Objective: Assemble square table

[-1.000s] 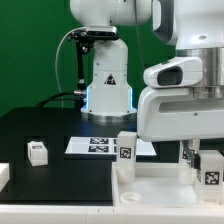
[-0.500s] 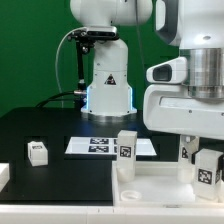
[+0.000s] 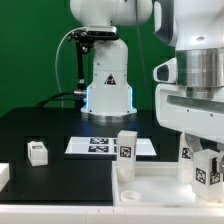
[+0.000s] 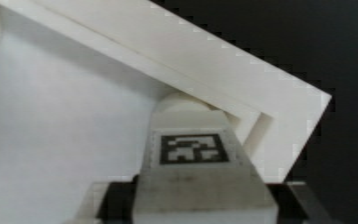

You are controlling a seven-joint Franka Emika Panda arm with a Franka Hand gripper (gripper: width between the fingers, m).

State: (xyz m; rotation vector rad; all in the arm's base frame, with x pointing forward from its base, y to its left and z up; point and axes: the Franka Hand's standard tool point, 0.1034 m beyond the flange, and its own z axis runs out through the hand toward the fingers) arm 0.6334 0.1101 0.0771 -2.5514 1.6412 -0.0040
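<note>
Leg (image 4: 194,148) gripped at a corner of the square top (image 4: 51,120)
The tagged white leg is pinched by the gripper (image 4: 197,200), just inside the raised rim.

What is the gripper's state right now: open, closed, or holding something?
The gripper: closed on a white tagged leg, one finger against each side, near a corner of the square top.
</note>
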